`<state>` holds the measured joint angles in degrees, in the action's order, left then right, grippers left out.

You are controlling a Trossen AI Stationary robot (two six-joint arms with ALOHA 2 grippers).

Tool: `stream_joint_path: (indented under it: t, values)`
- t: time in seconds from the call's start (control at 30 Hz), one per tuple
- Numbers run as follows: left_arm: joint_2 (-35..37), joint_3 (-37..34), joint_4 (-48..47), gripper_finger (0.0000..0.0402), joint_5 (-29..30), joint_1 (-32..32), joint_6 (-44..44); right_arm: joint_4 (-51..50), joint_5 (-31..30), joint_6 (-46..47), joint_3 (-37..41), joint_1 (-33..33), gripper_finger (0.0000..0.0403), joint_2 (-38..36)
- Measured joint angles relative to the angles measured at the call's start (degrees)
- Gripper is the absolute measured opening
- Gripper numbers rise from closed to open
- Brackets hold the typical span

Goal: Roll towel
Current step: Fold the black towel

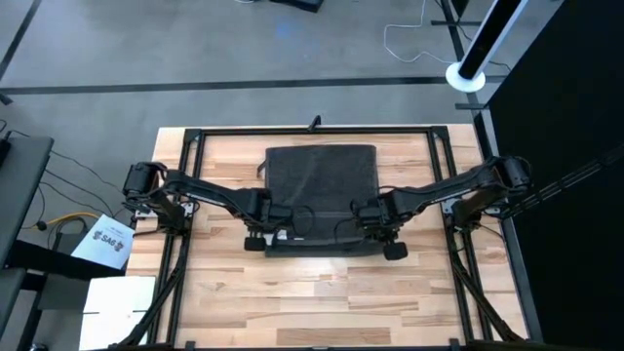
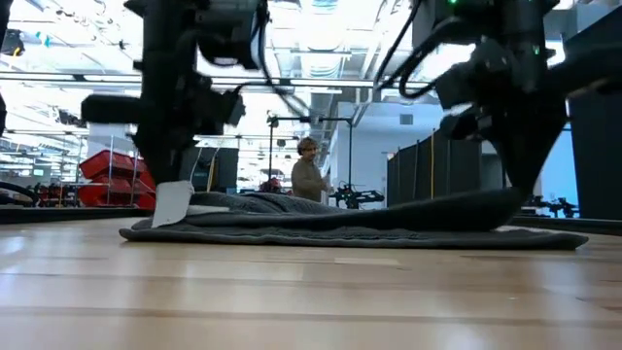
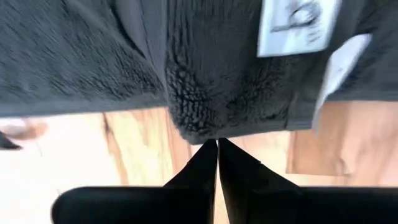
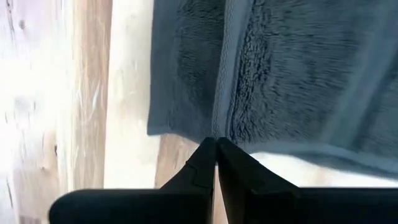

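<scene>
A: Both arms are down at the near edge of the towel (image 1: 322, 190), which lies flat in the middle of the wooden table (image 1: 322, 302), its far edge toward the back rail.

B: Left hand (image 1: 265, 232) is pinched tight on the near left corner, by the white tag (image 3: 297, 25). Right hand (image 1: 382, 234) is clamped on the near right corner, along the stitched hem.

A: Makes sense to me: one corner each keeps that edge straight, so a roll should start even.

B: Look at the cloth: dark charcoal, plush and nubbly, bunching at the left fingertips (image 3: 208, 155).

A: Soft and limp. From table height the pinched edge rises slightly off the table.
</scene>
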<state>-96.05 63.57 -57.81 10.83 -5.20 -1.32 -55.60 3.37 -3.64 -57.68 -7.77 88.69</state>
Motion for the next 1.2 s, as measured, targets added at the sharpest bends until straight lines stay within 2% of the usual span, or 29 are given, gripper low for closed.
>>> stream_joint_path:
  t: [0.23,0.37,0.47,0.77,0.93,1.1,1.2]
  values:
    - [2.8,1.7,0.1,0.0000,-0.2,0.0,0.6,-2.1,-0.6,3.2,-0.6,-0.3,0.0000,-4.5]
    - [2.9,0.2,2.8,0.0000,-6.6,0.0,1.1,-2.3,-0.5,3.2,-0.1,-0.7,0.0000,-4.7]
    - [2.9,-3.0,6.6,0.0008,-8.9,-0.1,2.9,-1.9,-0.5,3.2,0.3,-0.6,0.0000,-4.2]
    - [2.9,-9.2,15.3,0.0121,-10.6,-0.1,6.1,-0.7,-0.4,3.2,0.8,-0.6,0.0000,-4.0]
    - [2.9,-11.5,18.4,0.0158,-12.1,-0.1,7.0,-0.7,-0.3,3.2,0.8,-0.6,0.0000,-4.0]
    - [3.0,-14.4,21.8,0.0159,-12.3,-0.1,6.7,-0.6,-0.3,3.2,0.8,-0.6,0.0000,-4.0]
    - [3.1,-14.9,22.2,0.0137,-12.0,-0.1,6.4,-0.6,-0.3,3.2,0.8,-0.5,0.0000,-4.0]
